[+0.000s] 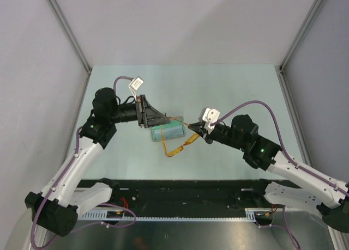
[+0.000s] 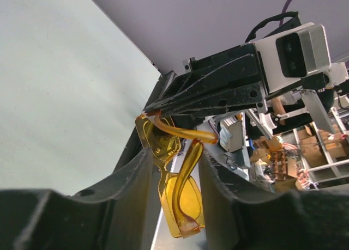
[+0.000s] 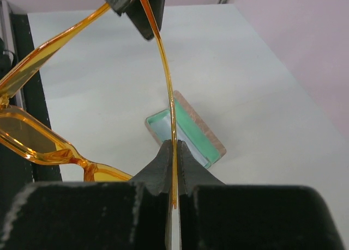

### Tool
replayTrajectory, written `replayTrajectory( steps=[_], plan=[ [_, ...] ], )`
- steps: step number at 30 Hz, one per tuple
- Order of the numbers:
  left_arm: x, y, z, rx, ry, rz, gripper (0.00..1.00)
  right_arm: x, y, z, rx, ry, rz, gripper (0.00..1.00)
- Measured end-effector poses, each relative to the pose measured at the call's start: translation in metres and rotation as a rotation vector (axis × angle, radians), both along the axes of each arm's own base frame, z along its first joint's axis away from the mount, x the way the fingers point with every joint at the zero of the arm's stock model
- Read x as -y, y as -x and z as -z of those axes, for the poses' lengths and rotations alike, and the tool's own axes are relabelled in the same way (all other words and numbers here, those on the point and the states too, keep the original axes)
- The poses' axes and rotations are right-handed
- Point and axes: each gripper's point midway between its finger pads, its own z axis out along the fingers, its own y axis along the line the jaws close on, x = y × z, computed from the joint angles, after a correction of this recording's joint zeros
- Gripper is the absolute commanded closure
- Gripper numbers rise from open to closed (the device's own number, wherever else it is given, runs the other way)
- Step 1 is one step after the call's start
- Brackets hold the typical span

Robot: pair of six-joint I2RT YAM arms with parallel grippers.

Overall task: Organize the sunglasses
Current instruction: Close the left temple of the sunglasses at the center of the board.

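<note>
**Left wrist camera: yellow sunglasses held in the air between two robot arms**

The sunglasses (image 2: 177, 201) are held off the surface (image 1: 229, 92), between the two arms. The right end effector (image 3: 174, 149) is fully closed on one thin temple arm. The lenses and the other temple arm stick out to one side of its fingertips. This pinch seems meant to steady the pair so the other arm can work on it.

The left end effector (image 2: 175, 157) faces the right one from the opposite side. Its jaws are partly closed, and parts of the sunglasses sit in the gap between them. From the right wrist camera, the pinched temple arm runs on from the right fingertips and seems to pass between the left ones. The left jaws look very close to the plastic, but I cannot tell whether they are gripping it.

An open case (image 1: 166, 133) with a green lining lies on the surface, opening upward. It sits below both end effectors, closest to the left one's fingertips. It is probably where the glasses are meant to go. By my judgement, the temple arms need folding before the pair can be lowered in.
</note>
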Motion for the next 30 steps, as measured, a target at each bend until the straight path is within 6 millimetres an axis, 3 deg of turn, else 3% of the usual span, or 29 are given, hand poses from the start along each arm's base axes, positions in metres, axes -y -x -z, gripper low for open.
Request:
replayTrajectory(
  steps=[7, 18, 23, 30],
  plan=[
    [0.005, -0.004, 0.008, -0.026, -0.013, 0.008, 0.01, -0.002, -0.009, -0.020, 0.013, -0.085, 0.051, 1.00],
    [0.013, 0.005, 0.009, 0.002, -0.021, 0.047, 0.00, -0.006, -0.025, -0.047, 0.043, -0.210, 0.122, 1.00],
    [0.022, 0.012, 0.010, 0.012, -0.026, 0.087, 0.00, -0.010, -0.027, -0.067, 0.059, -0.298, 0.118, 1.00],
    [0.030, 0.012, 0.010, 0.015, -0.032, 0.104, 0.00, -0.023, -0.023, -0.080, 0.054, -0.375, 0.084, 1.00]
  ],
)
